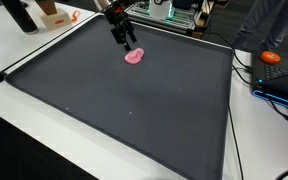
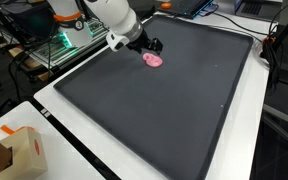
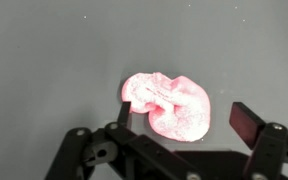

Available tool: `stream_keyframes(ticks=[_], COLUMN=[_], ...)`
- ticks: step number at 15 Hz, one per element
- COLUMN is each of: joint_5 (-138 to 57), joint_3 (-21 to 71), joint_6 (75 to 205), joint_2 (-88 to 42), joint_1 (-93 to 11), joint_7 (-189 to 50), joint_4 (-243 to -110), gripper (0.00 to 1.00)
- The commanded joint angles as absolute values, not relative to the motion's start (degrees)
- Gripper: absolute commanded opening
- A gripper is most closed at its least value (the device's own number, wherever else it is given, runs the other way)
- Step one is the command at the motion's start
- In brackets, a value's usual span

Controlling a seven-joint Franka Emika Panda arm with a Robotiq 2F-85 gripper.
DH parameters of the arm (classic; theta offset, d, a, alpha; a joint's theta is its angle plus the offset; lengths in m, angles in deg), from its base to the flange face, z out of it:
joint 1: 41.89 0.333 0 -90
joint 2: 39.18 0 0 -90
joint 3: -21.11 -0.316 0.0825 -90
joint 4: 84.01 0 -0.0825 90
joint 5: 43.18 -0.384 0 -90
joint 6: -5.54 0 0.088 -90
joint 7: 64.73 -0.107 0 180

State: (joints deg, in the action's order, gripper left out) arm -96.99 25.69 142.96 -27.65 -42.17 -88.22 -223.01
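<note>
A crumpled pink soft object (image 3: 169, 105) lies on a dark grey mat (image 1: 124, 100). It shows in both exterior views (image 1: 135, 57) (image 2: 153, 60). My gripper (image 3: 184, 115) hangs right over it, open, with one finger at the object's left edge and the other finger apart to its right. In both exterior views the gripper (image 1: 125, 40) (image 2: 147, 46) sits just above and behind the pink object at the far part of the mat. Nothing is held.
The mat (image 2: 164, 100) covers most of a white table. An orange item (image 1: 272, 58) and cables lie at the right edge. A cardboard box (image 2: 19, 150) stands at a table corner. Equipment racks (image 1: 169, 12) stand behind the mat.
</note>
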Motion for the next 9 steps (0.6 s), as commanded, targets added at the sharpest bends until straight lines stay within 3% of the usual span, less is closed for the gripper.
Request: stream_keyframes(ticks=[1, 9], joint_5=[-87.5, -65.7], joint_3=[25.4, 24.0], joint_6=[144.2, 140.0], joint_2=[-29.2, -31.3], joint_1=[-40.7, -39.4], joint_7=[-91.8, -96.4], joint_4=[-222.0, -217.3], gripper=[1.0, 1.0])
